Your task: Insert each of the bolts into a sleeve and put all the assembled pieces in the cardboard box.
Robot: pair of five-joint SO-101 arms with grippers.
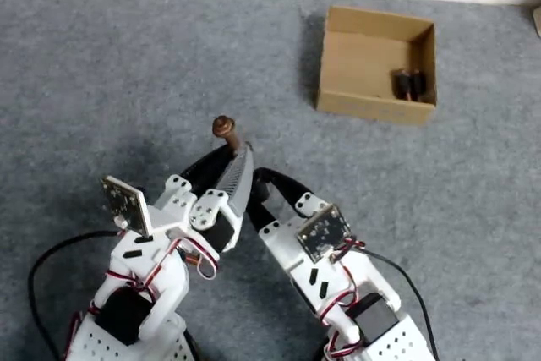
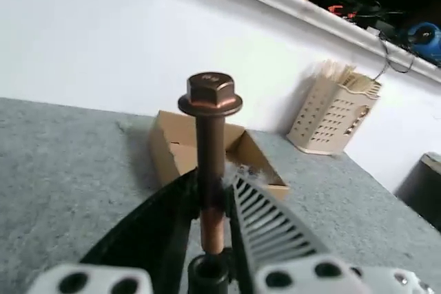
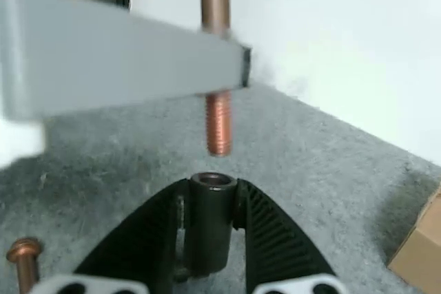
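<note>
Clamping a coppery flanged bolt (image 2: 210, 135) head-up in my left gripper (image 2: 215, 182).
My right gripper (image 3: 210, 201) pinches the smooth black sleeve (image 3: 210, 228) just under its open rim; high view adds the cardboard box (image 1: 372, 108), well apart.

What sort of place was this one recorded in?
Probably a lab or workshop bench: a grey felt-covered table against a white wall, a shelf with cables above, and a slotted basket of sticks.

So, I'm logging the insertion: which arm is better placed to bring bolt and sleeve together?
Probably left: the left gripper holds the copper-coloured hex-head bolt upright, its threaded tip just above the black cylindrical sleeve in the right gripper, so lowering should suffice.
</note>
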